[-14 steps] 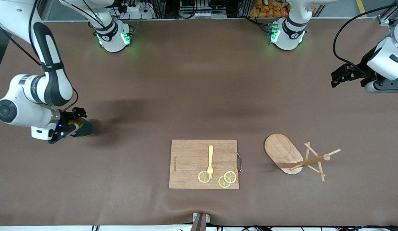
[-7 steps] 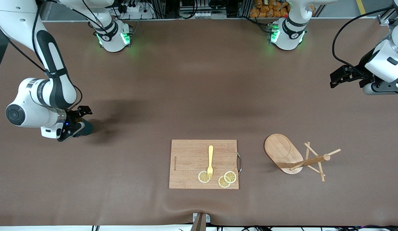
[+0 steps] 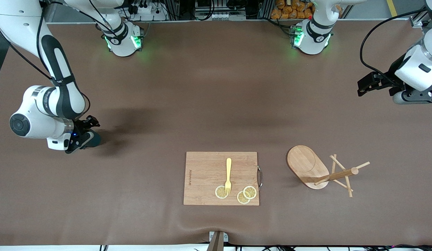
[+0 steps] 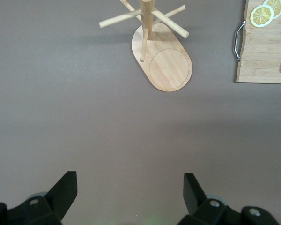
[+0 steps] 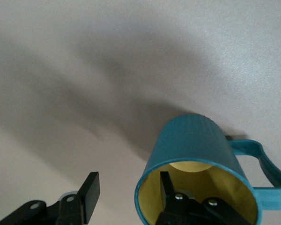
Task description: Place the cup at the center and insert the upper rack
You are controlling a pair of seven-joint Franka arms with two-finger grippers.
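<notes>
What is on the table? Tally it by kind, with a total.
Cup: 1
Rack: 1
Cutting board: 1
Fork: 1
Lemon slices: 3
Total: 7
The right gripper is open at the cup, one finger inside it. The left gripper waits open over the table, toward the left arm's end.

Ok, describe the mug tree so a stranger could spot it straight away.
Start at the cutting board near the front camera, then look beside it toward the left arm's end. The upper rack stands there: oval base, central post, and the only thing with thin crossing pegs.
</notes>
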